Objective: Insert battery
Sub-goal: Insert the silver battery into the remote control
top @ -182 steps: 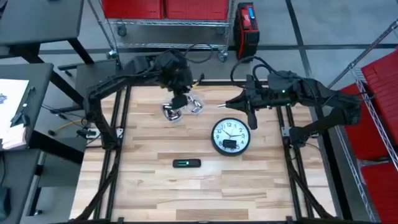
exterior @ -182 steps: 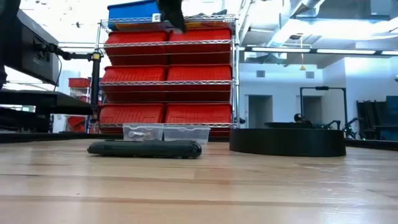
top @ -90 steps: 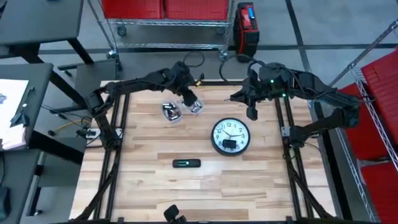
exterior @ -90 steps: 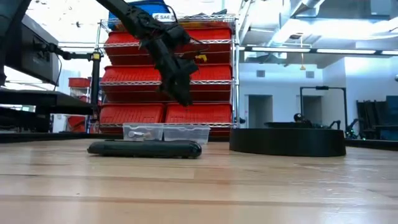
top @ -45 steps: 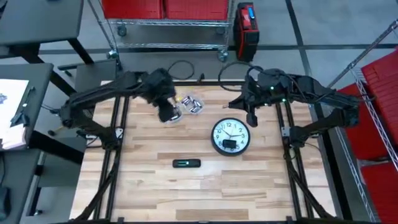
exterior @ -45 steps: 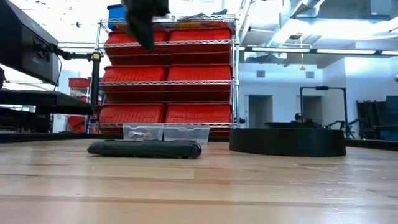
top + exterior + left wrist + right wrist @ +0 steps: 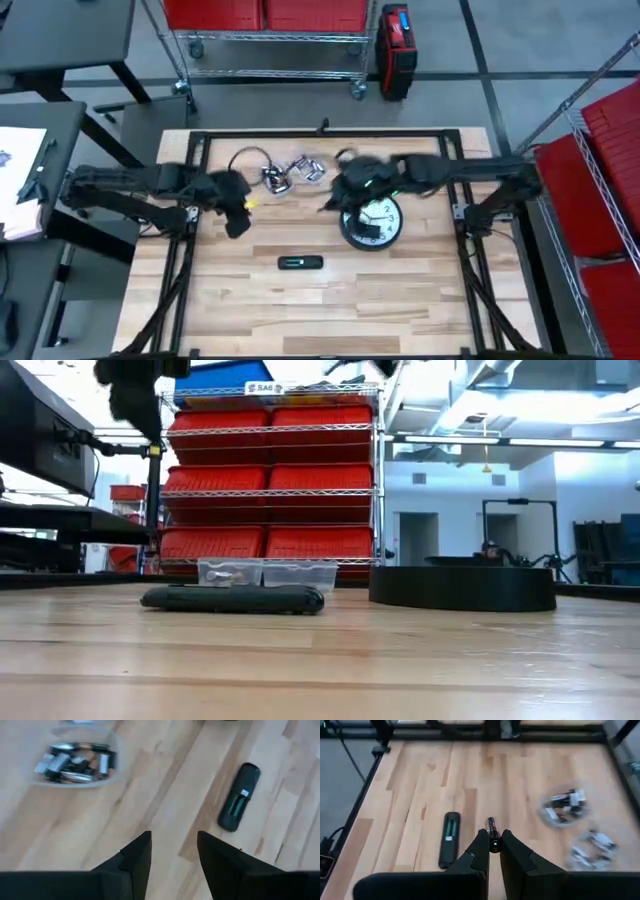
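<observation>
A clock (image 7: 371, 222) is lying on the table (image 7: 400, 310), well apart from the remote (image 7: 449, 840). A small, stiff, slippery battery (image 7: 492, 834) is being pinched mid-length by the right gripper (image 7: 491, 843); the left gripper (image 7: 172, 851) is being held spread and empty.

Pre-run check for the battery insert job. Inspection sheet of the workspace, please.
Surface: wooden table, light planks, black frame around it.
Job's things: battery held in the right gripper; remote lying flat near mid-table, its green-lined compartment open; wall clock lying flat on the right side; two clear tubs of batteries at the back.
Clutter: nothing seen.
Grippers: right gripper above the table beside the clock, shut on the battery; left gripper open, empty, above the table's left side.
Cables: loops on the arms near the tubs.
Surroundings: wire shelving with red bins behind the table; a desk with papers to the left.
</observation>
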Action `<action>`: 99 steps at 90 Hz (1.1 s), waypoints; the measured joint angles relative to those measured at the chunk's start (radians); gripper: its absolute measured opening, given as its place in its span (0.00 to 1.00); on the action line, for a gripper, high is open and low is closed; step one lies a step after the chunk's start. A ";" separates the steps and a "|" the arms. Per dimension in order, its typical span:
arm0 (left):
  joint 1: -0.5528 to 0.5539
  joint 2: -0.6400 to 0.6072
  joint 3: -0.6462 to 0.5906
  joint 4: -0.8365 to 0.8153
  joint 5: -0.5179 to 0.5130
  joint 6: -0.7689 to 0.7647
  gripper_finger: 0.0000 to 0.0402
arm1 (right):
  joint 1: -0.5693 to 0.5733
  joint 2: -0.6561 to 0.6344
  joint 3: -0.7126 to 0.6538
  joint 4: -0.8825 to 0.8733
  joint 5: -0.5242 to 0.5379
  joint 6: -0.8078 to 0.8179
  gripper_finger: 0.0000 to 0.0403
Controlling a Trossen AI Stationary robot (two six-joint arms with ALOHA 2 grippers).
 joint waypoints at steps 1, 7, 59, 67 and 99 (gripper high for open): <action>-0.007 -0.005 -0.015 0.014 0.002 -0.007 0.34 | 0.002 0.010 0.000 0.003 -0.001 0.002 0.03; -0.040 -0.024 -0.086 0.086 0.005 -0.049 0.34 | 0.016 0.070 0.000 0.019 -0.001 0.018 0.03; -0.282 0.085 -0.321 0.430 -0.065 -0.200 0.34 | 0.079 0.318 -0.092 0.403 -0.079 0.205 0.03; -0.310 0.085 -0.348 0.470 -0.077 -0.240 0.34 | 0.092 0.294 -0.220 0.556 -0.078 0.288 0.03; -0.340 0.170 -0.396 0.650 -0.106 -0.285 0.34 | 0.152 0.289 -0.403 0.842 0.148 0.388 0.03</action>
